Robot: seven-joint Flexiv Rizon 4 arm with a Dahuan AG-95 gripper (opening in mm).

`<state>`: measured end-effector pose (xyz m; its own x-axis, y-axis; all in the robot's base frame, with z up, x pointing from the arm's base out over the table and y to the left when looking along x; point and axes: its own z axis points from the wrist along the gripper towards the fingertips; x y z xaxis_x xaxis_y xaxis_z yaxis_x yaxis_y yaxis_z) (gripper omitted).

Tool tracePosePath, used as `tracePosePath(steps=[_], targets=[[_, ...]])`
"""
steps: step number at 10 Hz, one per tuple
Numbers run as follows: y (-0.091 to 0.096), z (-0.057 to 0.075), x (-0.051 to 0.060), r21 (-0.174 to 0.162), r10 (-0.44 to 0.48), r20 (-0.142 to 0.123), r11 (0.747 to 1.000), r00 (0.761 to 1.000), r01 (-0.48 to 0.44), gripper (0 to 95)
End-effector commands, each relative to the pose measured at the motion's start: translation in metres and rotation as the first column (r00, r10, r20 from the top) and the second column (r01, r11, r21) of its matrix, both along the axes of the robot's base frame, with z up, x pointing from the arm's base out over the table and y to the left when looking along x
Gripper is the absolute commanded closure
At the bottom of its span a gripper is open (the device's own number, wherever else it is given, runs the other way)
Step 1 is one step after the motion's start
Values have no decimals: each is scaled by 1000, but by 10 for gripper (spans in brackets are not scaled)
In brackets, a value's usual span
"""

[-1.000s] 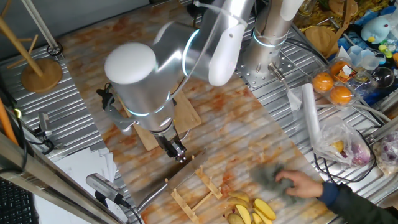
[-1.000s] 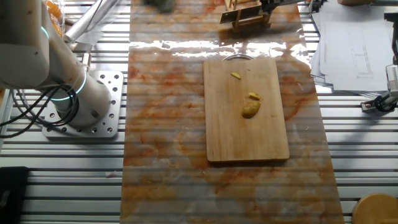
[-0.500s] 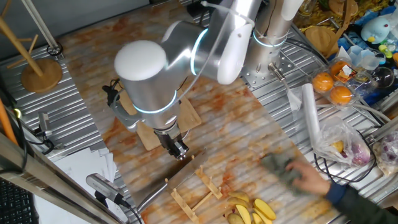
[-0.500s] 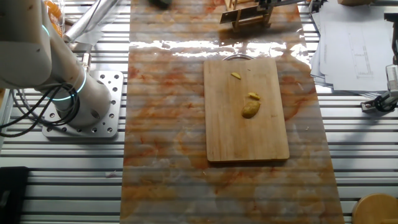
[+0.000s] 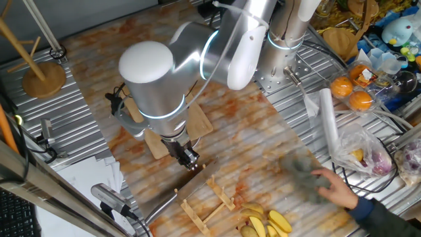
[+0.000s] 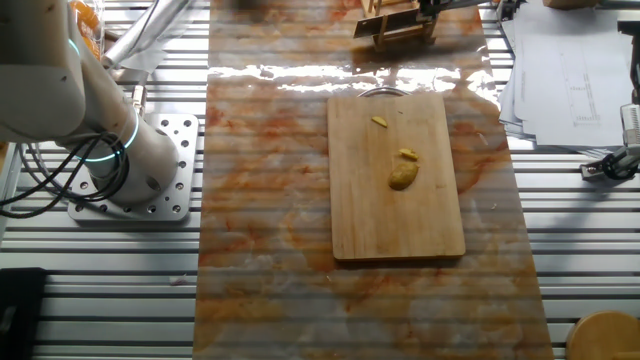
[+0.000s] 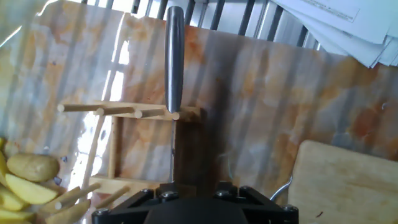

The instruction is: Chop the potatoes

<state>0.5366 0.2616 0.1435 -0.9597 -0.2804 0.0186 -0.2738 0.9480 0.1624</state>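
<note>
The potatoes lie on the bamboo cutting board [image 6: 390, 225]: a small yellow lump [image 6: 403, 176] and two thin slices [image 6: 408, 154] [image 6: 380, 122]. In one fixed view my arm hides them and most of the board [image 5: 199, 122]. My gripper [image 5: 189, 158] hangs past the board's end, over a wooden rack [image 5: 209, 205], well away from the potatoes. It is shut on a knife [image 7: 172, 62], whose blade [image 5: 164, 201] runs straight out from the fingers above the rack's pegs [image 7: 124, 111]. A board corner [image 7: 339, 186] shows at the hand view's lower right.
Pale yellow wedges [image 5: 266, 224] are piled beside the rack. A person's hand holds a grey cloth [image 5: 309, 181] on the tabletop to the right. Oranges [image 5: 352, 92] and a plastic bag [image 5: 362, 155] sit at the far right. Papers [image 6: 570, 60] lie beside the board.
The person's hand and cloth slid right and toward the table edge. My arm's elbow shifted slightly; the gripper and knife stayed over the rack.
</note>
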Motion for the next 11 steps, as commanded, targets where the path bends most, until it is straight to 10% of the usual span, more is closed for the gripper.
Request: tracePosePath(steps=[1,5,6,7,8,11], targets=[[0,0,-1,-8,-17,-2,1000,1000,17,380],[34,-16,4,-19,-53,-17,998,998,53,380],[35,-21,4,-23,-45,-15,999,999,45,570],[34,-26,4,-22,-41,-13,999,999,41,570],[34,-32,4,-24,-38,-12,999,999,38,380],[35,-47,4,-20,-31,-10,999,999,31,380]])
